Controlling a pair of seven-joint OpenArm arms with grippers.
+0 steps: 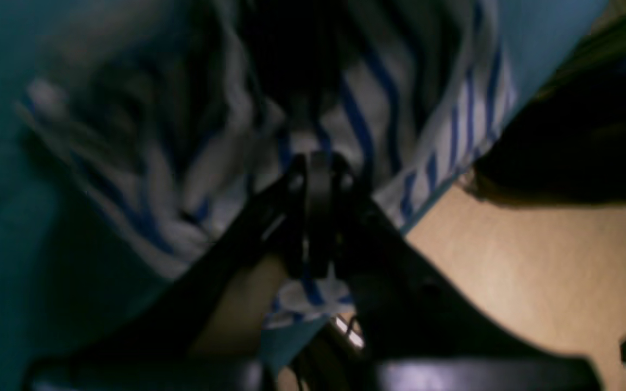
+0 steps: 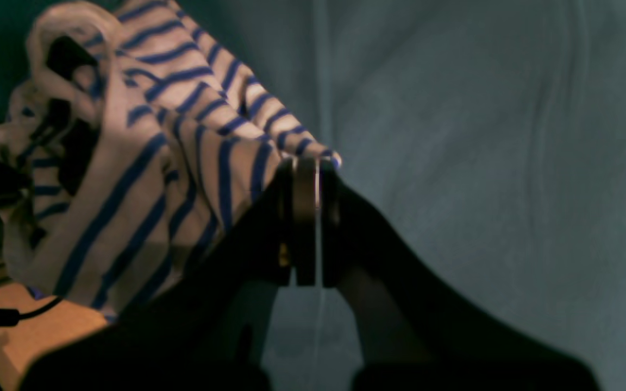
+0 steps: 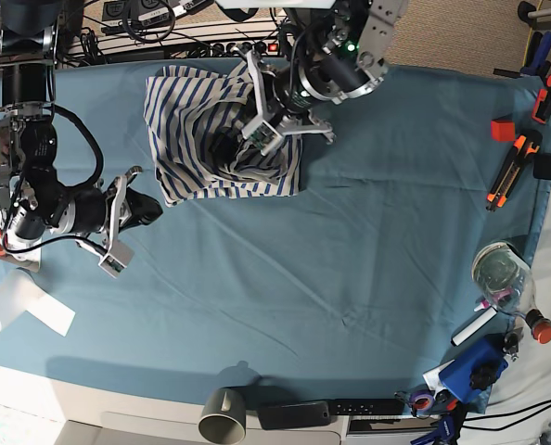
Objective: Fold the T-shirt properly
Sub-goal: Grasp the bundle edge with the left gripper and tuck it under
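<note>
The T-shirt (image 3: pixel 206 130) is held up, crumpled, at the far side of the surface (image 3: pixel 350 241), which is covered by a teal cloth, near its back edge and toward the left half of the base view. It is bunched and partly doubled over itself, with stripes running in several directions.

The left hand (image 3: pixel 257 130) is up in the air well above the surface, on the shirt's right part in the base view. In the left wrist view its fingers (image 1: pixel 321 179) are pressed together, and striped cloth shows both beyond the tips and between the fingers nearer the camera, so it is pinching a fold of the T-shirt (image 1: pixel 378 108). The cloth is gathered up around the tips, and the picture is blurred.

The right hand (image 3: pixel 127 218) is at the left of the base view, off the shirt, above bare teal cloth just below and to the left of the shirt's lower left corner. In the right wrist view its fingers (image 2: pixel 305 217) are pressed together with only a thin slit between them. An edge of the T-shirt (image 2: pixel 144 163) lies just past the tips and to their left; whether the tips touch or pinch that edge cannot be told.
</note>
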